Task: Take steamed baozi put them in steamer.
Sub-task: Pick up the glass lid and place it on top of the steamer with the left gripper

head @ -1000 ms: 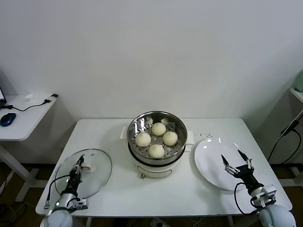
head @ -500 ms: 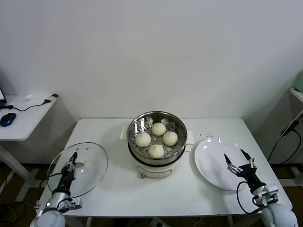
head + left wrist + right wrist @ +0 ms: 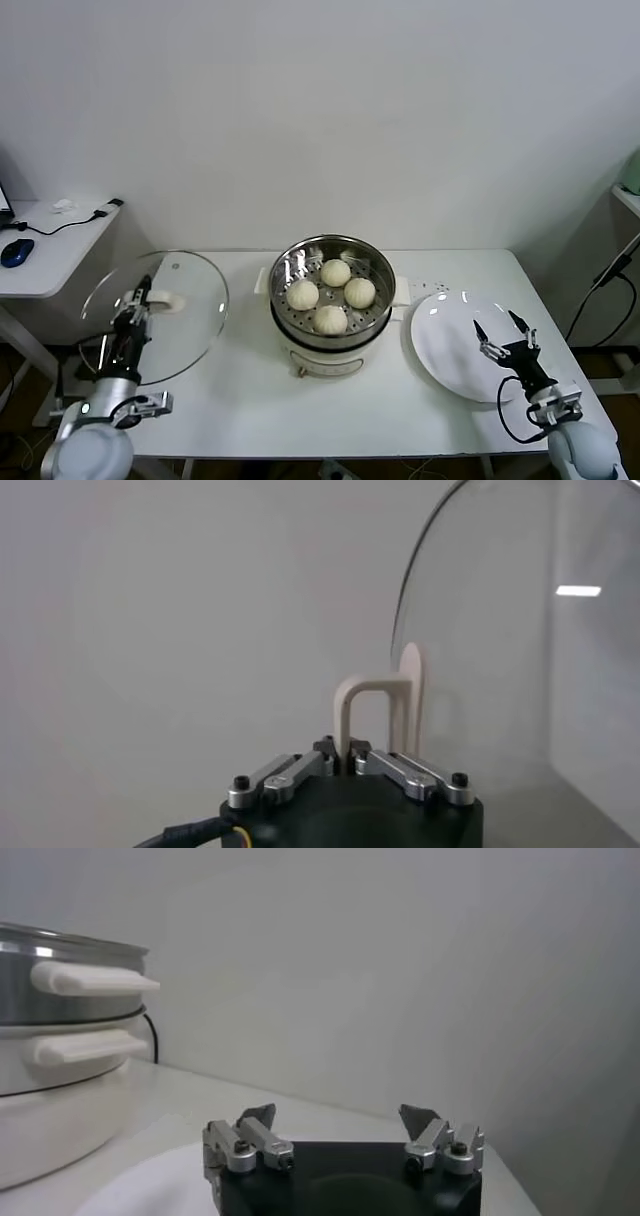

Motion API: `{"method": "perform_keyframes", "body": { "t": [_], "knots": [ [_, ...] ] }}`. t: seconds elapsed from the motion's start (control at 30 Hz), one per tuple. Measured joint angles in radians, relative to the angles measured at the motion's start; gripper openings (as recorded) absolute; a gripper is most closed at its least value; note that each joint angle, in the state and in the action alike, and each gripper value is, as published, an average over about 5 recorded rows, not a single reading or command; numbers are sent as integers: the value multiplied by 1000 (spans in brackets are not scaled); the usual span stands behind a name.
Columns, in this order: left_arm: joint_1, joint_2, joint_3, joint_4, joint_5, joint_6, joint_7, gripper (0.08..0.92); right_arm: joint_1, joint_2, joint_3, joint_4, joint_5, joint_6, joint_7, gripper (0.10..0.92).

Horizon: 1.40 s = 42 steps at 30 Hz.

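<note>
stainless steel steamer point(image 3: 333, 270) sits mid-table on its white cooker base point(image 3: 322, 358), and all four steamed baozi point(image 3: 331, 294) are lying on the perforated floor inside. left gripper point(image 3: 134, 300) is up off the table at the left edge, fingers pinched on the white handle point(image 3: 378, 712) of the glass lid point(image 3: 158, 313), lid tilted in the air. right gripper point(image 3: 506, 338) hovers over the white plate point(image 3: 452, 335), fingers spread, holding nothing.
</note>
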Motion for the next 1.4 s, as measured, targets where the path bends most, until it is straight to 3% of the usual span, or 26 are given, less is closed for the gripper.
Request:
{"method": "perform_keyframes", "body": {
  "t": [0.23,0.47,0.8,1.13,1.4],
  "knots": [
    [-126,102,186,-87,-2,232,134,151,39,11,-22,-27,-16,0,14,823],
    [-316,112,410,-111,57,402,310,151,67,18,-29,-49,-29,1,25,823],
    [-486,-39,651,-11,219,516,424,151,74,25,-13,-69,-35,15,28,823],
    [-566,-206,777,152,307,547,420,151,64,26,14,-85,-37,29,24,823],
    [-587,-298,820,252,333,546,406,151,61,26,26,-94,-37,37,22,823]
  ]
}}
